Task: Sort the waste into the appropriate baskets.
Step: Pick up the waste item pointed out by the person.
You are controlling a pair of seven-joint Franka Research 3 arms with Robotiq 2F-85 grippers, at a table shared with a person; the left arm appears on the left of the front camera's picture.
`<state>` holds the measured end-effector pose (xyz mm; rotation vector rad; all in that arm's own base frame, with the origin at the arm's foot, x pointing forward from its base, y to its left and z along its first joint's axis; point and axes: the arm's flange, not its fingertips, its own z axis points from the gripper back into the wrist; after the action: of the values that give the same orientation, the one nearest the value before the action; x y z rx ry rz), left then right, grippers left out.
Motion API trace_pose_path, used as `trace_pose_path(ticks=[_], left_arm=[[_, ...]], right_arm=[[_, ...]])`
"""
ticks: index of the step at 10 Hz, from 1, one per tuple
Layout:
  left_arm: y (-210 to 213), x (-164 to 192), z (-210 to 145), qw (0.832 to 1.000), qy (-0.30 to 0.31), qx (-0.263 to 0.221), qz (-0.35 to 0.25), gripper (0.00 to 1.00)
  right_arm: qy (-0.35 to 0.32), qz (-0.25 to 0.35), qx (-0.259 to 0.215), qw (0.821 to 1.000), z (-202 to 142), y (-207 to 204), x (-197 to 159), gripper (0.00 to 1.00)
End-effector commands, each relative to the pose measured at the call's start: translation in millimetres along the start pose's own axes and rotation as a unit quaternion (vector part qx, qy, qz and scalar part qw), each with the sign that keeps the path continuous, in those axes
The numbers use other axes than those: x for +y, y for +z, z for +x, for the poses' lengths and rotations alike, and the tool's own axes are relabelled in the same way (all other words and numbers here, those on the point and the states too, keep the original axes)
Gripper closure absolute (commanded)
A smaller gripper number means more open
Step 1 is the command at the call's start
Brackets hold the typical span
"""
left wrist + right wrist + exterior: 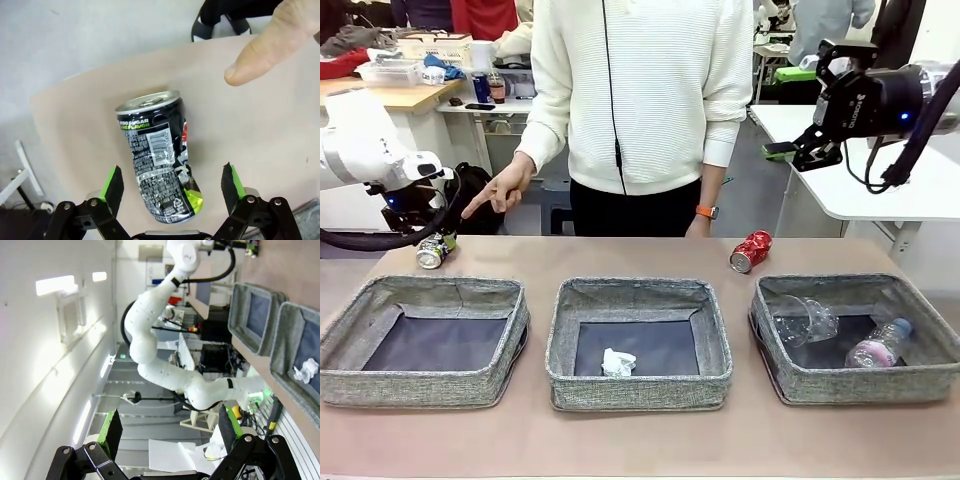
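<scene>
The left claw (172,175) hangs open around the dark can (152,145), top toward eleven o'clock. Next it must go lower, then squeeze. The right claw (170,427) is open, empty.

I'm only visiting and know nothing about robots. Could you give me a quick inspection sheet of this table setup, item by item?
Surface: tan table, no spills seen.
Job's things: left basket looks bare; middle basket holds a paper ball; right basket holds a plastic cup and a bottle. The dark can and red can lie on the table behind them.
Clutter: nothing seen.
Grippers: left gripper open, fingers either side of the dark can; right gripper open, raised, holding nothing.
Cables: black cable loops under the left arm; another black cable hangs off the right arm.
Surroundings: a person's hand points toward the dark can; white side table; cluttered bench.
</scene>
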<state>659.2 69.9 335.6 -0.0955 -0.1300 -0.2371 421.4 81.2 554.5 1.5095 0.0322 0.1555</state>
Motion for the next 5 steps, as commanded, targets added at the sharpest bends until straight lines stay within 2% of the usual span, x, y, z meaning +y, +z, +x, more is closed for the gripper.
trace_pose_path(ticks=[1, 5], left_arm=[[-3, 10, 12, 1.000, 0.004, 0.008, -0.008, 0.00], [-13, 12, 14, 0.999, 0.026, 0.008, 0.017, 0.00]], right_arm=[[0.010, 0.003, 0.005, 1.000, -2, -2, -1, 0.00], [0.010, 0.003, 0.005, 1.000, -2, -2, -1, 0.00]])
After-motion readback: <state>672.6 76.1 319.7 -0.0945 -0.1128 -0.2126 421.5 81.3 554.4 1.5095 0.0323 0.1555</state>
